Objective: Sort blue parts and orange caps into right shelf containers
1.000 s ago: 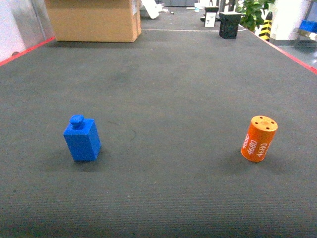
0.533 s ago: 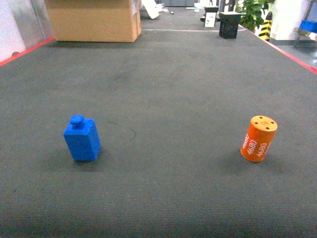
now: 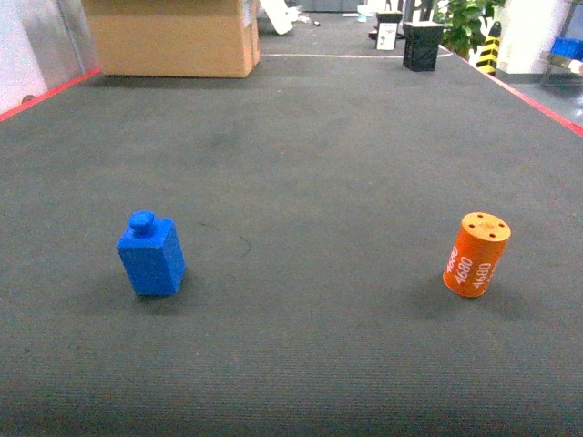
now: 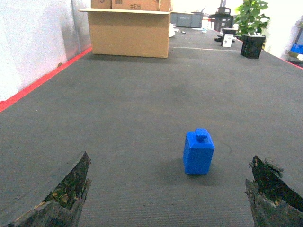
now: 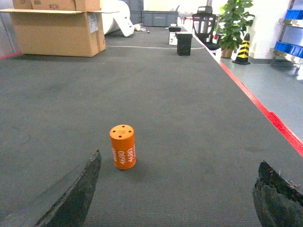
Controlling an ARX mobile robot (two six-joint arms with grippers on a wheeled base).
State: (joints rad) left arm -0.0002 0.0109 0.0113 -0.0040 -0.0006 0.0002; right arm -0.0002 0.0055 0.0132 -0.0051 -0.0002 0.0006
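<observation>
Ahead of my left gripper (image 4: 165,198), fingers spread apart, the blue part (image 4: 198,152) stands upright slightly right of centre; my right gripper (image 5: 175,198), likewise spread, faces the orange cap (image 5: 122,146).

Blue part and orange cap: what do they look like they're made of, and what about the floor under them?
Blue part: likely moulded plastic, matte, uniform colour with soft rounded edges. Orange cap: smooth with a slight sheen, printed white "4680" and small holes on top; painted metal or plastic, can't tell which. Floor: dark grey ribbed carpet or mat, going by its fine woven lines and lack of glare.
</observation>
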